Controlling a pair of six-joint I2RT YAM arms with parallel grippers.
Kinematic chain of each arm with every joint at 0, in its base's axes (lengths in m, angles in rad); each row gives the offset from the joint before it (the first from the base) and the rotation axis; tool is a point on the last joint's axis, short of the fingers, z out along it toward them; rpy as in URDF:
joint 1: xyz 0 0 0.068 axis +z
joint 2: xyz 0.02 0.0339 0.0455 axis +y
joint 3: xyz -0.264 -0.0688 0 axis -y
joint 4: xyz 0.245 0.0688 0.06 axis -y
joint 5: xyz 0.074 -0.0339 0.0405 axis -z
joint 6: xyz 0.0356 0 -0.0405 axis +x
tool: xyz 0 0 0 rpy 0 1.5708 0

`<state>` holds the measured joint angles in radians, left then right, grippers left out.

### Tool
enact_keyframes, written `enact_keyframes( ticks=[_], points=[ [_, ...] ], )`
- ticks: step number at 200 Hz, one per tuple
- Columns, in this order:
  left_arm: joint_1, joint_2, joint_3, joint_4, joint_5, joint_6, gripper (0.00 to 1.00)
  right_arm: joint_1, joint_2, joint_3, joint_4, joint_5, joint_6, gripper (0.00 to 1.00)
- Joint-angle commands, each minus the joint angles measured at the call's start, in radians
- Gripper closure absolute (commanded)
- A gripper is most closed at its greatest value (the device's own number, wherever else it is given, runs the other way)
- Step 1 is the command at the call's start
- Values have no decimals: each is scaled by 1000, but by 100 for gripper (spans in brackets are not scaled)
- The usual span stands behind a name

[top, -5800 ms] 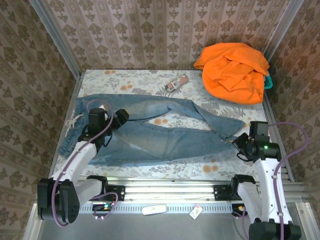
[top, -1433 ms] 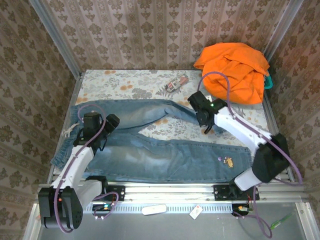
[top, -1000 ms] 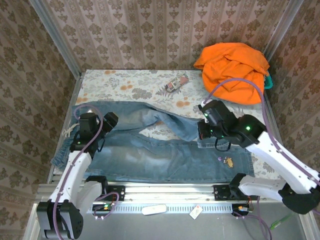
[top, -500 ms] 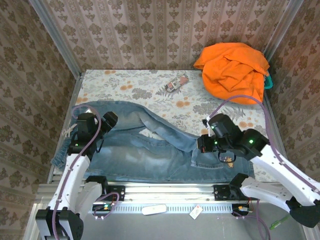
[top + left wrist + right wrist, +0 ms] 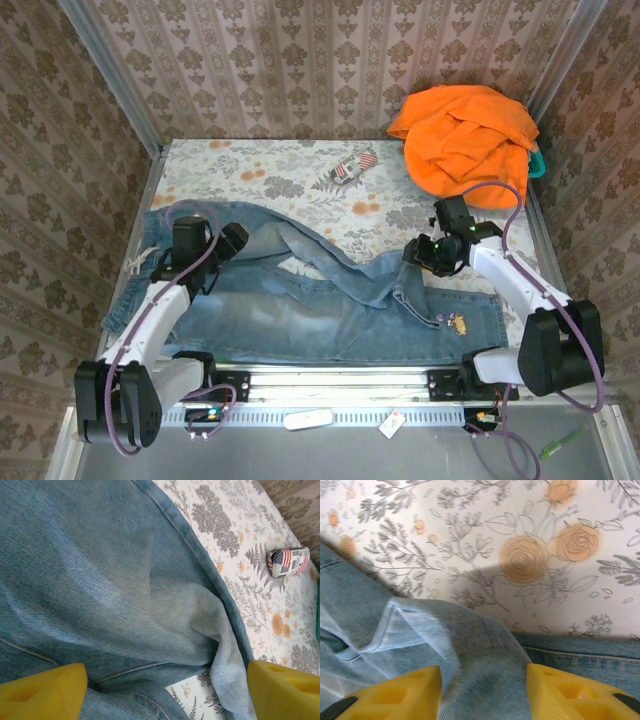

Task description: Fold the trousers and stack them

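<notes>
Both pairs of jaws gape just above the rumpled trousers (image 5: 300, 315).

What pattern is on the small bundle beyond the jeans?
Small bundle: stars and stripes, left wrist view.

Teal object (image 5: 538, 163) mostly hidden behind orange garment (image 5: 465, 140). Flag-patterned item (image 5: 352, 167) too small to identify. Trousers (image 5: 100, 590) cropped in wrist views.

The trousers (image 5: 300, 315), faded light blue denim with paler worn patches, lie lengthwise along the near edge of the table (image 5: 250, 165), waistband at the left edge, the far leg rumpled diagonally across the flat near leg
</notes>
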<state>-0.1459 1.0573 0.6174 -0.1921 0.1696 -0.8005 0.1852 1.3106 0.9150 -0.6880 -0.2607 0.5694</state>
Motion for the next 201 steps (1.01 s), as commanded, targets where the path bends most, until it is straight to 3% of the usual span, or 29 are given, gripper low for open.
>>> enact_keyframes(
  ticks=[1,26,40,56,83,103,134,169,201],
  points=[
    [-15,29,51,43,34,37,16,15,-108,56,-77,65,-55,45],
    [-25,32,46,59,40,34,16,146,-217,-5,-145,168,-50,44],
    [-31,30,48,60,46,33,16,254,-277,-36,-177,227,-11,26],
    [-43,27,50,58,50,34,16,379,-310,-55,-210,294,44,22],
    [-64,23,50,62,42,33,16,469,-264,-68,-238,376,83,22],
    [-72,24,50,60,39,32,16,477,-204,-73,-183,342,64,26],
    [-78,13,39,54,32,33,16,477,-105,-34,-131,311,14,42],
    [-78,1,34,46,27,35,16,474,-114,11,-195,419,10,94],
    [-78,4,46,49,30,41,15,435,-192,99,-351,593,1,98]
  ],
)
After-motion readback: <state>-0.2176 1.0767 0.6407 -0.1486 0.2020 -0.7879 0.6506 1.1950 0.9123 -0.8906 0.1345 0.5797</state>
